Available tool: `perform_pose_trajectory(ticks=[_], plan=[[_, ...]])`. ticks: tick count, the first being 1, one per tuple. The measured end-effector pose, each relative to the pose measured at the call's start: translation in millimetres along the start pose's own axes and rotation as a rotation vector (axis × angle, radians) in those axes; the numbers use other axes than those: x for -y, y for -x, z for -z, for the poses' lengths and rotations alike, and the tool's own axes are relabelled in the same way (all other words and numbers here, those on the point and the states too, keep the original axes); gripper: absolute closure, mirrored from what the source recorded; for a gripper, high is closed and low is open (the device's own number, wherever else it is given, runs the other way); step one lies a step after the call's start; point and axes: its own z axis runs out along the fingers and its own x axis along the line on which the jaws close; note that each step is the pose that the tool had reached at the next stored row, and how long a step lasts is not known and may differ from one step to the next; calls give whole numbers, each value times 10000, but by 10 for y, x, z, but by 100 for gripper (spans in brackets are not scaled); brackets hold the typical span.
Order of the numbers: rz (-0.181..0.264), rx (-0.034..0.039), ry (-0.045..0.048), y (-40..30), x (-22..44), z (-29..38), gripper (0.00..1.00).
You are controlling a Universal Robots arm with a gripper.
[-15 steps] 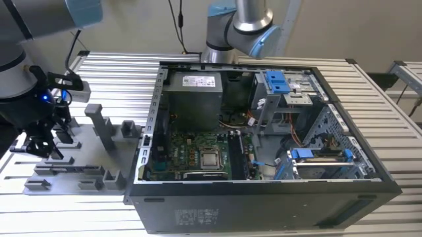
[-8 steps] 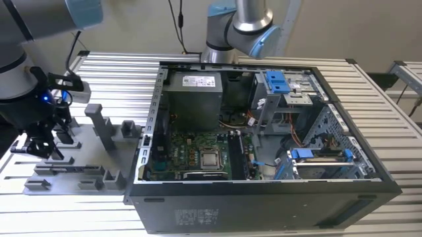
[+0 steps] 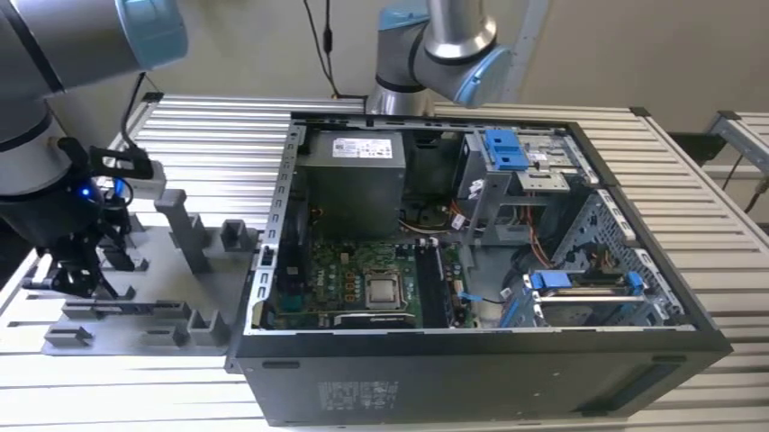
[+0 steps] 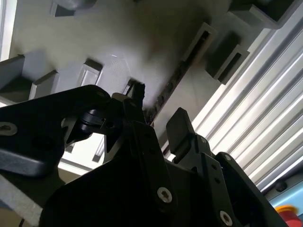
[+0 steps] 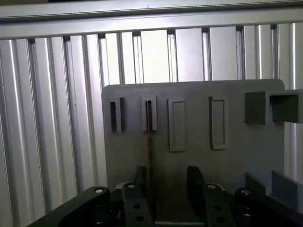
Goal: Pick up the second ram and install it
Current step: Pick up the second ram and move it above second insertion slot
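The second ram stands on edge in a slot of the grey holder tray [image 5: 236, 151]. In the first wrist view the second ram [image 5: 150, 137] is a thin brown line; in the second wrist view the second ram [image 4: 177, 78] shows a row of small dark chips. My gripper [image 5: 166, 180] is open and low over the tray, with its fingers on either side of the stick, which lies closer to one finger [image 5: 140, 178] than to the other. In the exterior view my gripper [image 3: 75, 274] hangs over the tray [image 3: 157, 315] at the exterior view's left.
An open computer case [image 3: 481, 360] lies on the slatted aluminium table [image 3: 216, 153], its motherboard [image 3: 360, 279] facing up with dark memory slots [image 3: 429, 286] beside the processor. A second robot arm [image 3: 438, 45] stands behind the case. Grey posts [image 3: 180, 225] rise from the tray.
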Motion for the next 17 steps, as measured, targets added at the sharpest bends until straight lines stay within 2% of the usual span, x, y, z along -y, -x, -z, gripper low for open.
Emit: perform_pose_trajectory(ticks=[8, 14, 17], plan=[[10, 0, 10, -98, -4, -144, 52], [178, 0, 4, -124, -11, -246, 52], [407, -3, 4, -127, -14, -282, 52]])
